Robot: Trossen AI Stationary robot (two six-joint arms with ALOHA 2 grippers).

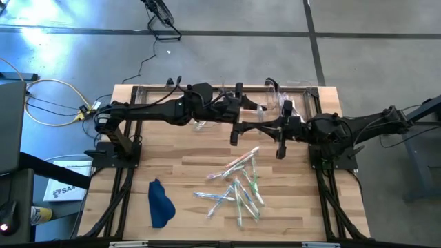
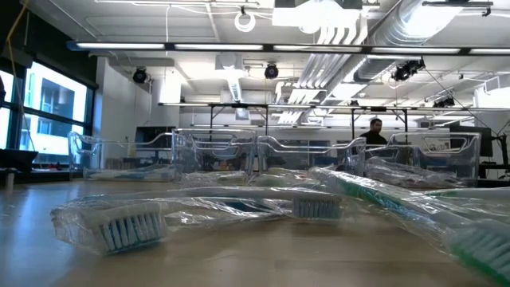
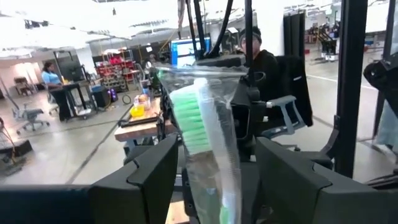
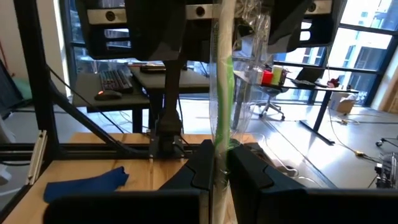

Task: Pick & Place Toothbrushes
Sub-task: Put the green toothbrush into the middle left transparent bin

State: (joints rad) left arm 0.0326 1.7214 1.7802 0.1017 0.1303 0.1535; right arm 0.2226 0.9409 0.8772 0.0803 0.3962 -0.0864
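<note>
Both grippers meet mid-air above the tabletop [image 1: 172, 165], left gripper [image 3: 214, 180] part open and right gripper [image 4: 216, 169] clenched on one green toothbrush [image 3: 208, 134] (upright between the fingers).

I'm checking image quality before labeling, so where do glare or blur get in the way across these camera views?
High view: strong glare on the floor at upper left, table evenly lit. Low view: the nearest toothbrushes are soft, and wrappers glint. Left wrist view: the green toothbrush between the left gripper fingers stands below a washed-out bright ceiling. Right wrist view: window backlight darkens the right gripper.
</note>
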